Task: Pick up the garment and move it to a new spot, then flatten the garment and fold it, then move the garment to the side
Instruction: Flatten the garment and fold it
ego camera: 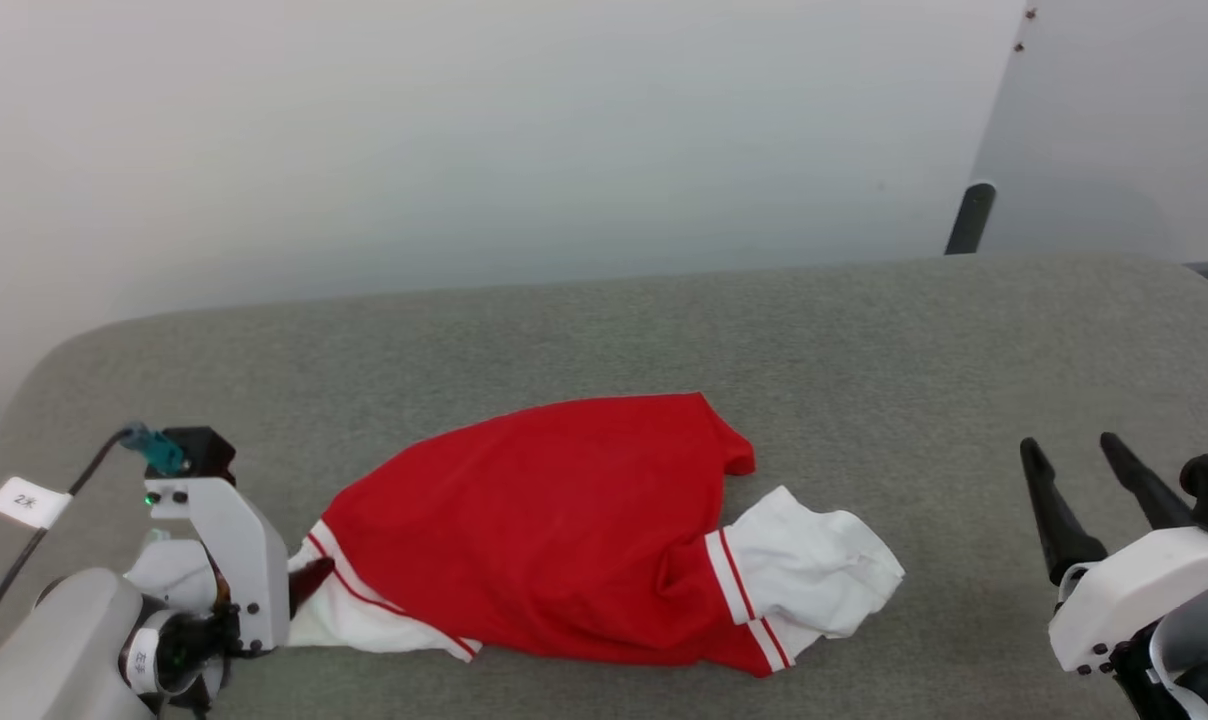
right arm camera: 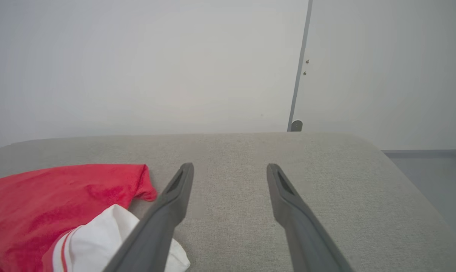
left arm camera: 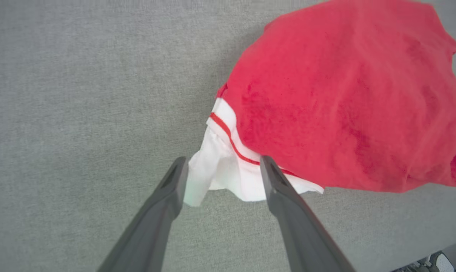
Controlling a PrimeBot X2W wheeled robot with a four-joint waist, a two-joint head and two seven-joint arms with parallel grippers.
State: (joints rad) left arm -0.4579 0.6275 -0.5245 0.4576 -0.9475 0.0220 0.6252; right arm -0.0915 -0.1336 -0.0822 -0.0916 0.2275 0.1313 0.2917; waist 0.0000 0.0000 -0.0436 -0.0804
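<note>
The garment (ego camera: pixel 544 520) lies crumpled on the grey padded table (ego camera: pixel 864 330), a red body with a white, red-striped sleeve at each end. My left gripper (ego camera: pixel 299 585) sits at its left end. In the left wrist view the garment (left arm camera: pixel 345 94) spreads to the upper right, and my left gripper (left arm camera: pixel 222 162) is open with the loose white sleeve (left arm camera: pixel 228 177) lying between its fingers. My right gripper (ego camera: pixel 1069 443) hovers open and empty well right of the cloth. In the right wrist view, the right gripper (right arm camera: pixel 230 166) points over bare table, the garment (right arm camera: pixel 43 196) at lower left.
A pale wall rises behind the table's far edge. A black pole (ego camera: pixel 969 218) stands behind the table's far right corner. A cable with a white tag (ego camera: pixel 29 502) runs along the table's left edge beside my left arm. Bare table stretches beyond and right of the garment.
</note>
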